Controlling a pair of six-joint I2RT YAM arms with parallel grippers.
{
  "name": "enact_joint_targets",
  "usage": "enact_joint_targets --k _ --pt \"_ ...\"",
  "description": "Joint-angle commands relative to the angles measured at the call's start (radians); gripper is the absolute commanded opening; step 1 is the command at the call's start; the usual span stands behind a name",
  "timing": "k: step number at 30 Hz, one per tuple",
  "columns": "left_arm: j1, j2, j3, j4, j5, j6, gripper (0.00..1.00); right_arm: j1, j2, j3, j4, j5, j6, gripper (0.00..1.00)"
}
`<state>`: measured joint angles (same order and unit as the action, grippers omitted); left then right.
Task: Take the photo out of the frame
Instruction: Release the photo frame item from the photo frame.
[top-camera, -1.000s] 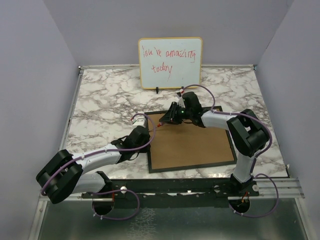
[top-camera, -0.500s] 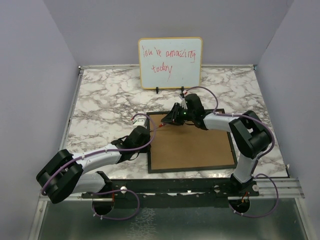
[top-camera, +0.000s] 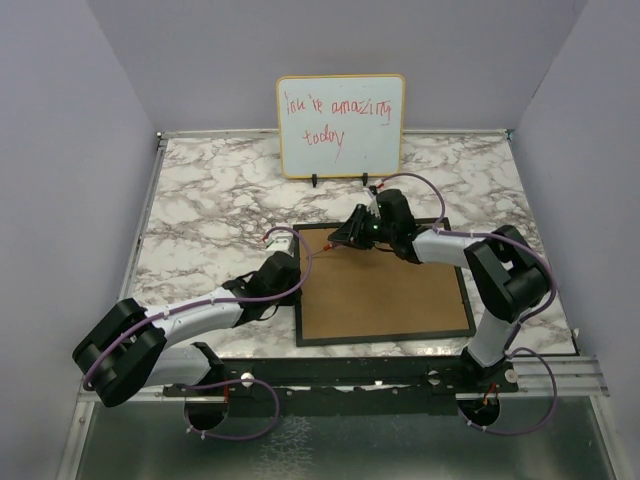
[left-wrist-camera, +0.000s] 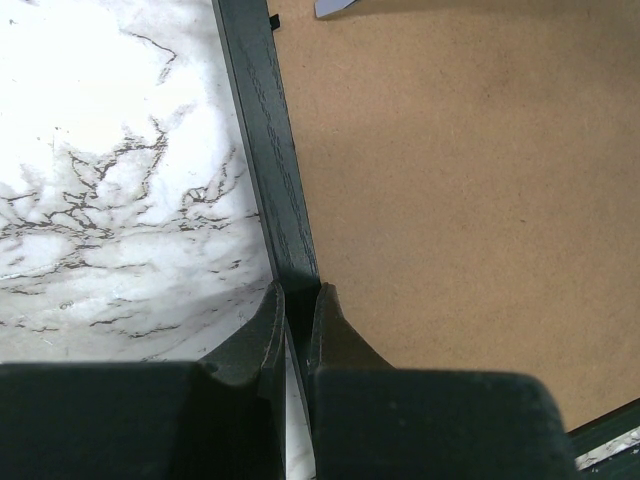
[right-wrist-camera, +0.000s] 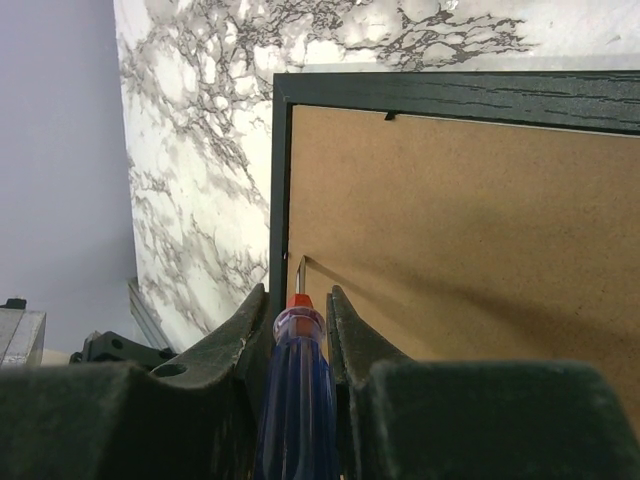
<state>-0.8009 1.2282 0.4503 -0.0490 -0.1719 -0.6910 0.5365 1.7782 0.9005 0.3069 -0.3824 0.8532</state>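
The black frame (top-camera: 385, 338) lies face down on the marble table, its brown back panel (top-camera: 390, 290) up. The photo is hidden under the panel. My left gripper (top-camera: 300, 272) is shut on the frame's left rail (left-wrist-camera: 265, 150), one finger on each side of it (left-wrist-camera: 298, 295). My right gripper (top-camera: 340, 240) is shut on a blue-handled screwdriver (right-wrist-camera: 295, 390) with a red collar. It reaches over the panel's far left corner. In the right wrist view the gripper (right-wrist-camera: 298, 295) points the thin metal shaft down at the panel (right-wrist-camera: 450, 220), close beside the left rail.
A wood-edged whiteboard (top-camera: 341, 125) with red handwriting stands upright behind the frame. Grey walls close in the table on the left, right and back. A metal rail runs along the near edge by the arm bases. Small black tabs (right-wrist-camera: 388, 117) sit at the frame's inner edge.
My right gripper has shifted slightly to the right with the screwdriver, still over the frame's far left corner. The left arm and the frame have not moved.
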Motion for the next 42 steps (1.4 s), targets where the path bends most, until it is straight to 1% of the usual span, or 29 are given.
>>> enact_joint_targets --k 1,9,20,25,29,36,39,42 --pt "-0.021 0.043 -0.023 -0.127 0.080 0.041 0.00 0.014 0.037 -0.023 0.043 0.025 -0.018 0.01" --pt "-0.021 0.027 -0.024 -0.138 0.072 0.036 0.00 0.045 0.076 -0.013 0.046 0.040 -0.011 0.00" --pt "-0.021 0.015 -0.032 -0.144 0.063 0.024 0.00 0.045 0.039 -0.045 -0.005 0.084 -0.057 0.00" --pt "-0.021 0.012 -0.031 -0.146 0.064 0.027 0.00 0.045 0.034 -0.083 0.095 0.033 -0.054 0.00" --pt "-0.021 0.011 -0.030 -0.146 0.066 0.025 0.00 0.045 0.031 -0.135 0.213 -0.009 -0.074 0.01" --pt "-0.020 0.012 -0.026 -0.148 0.068 0.025 0.00 0.045 0.054 -0.193 0.346 -0.021 -0.110 0.00" --pt "-0.021 0.009 -0.023 -0.153 0.068 0.025 0.00 0.046 0.035 -0.198 0.319 0.011 -0.108 0.01" --pt "-0.021 0.006 -0.025 -0.154 0.068 0.025 0.00 0.045 0.030 -0.184 0.282 0.005 -0.116 0.00"
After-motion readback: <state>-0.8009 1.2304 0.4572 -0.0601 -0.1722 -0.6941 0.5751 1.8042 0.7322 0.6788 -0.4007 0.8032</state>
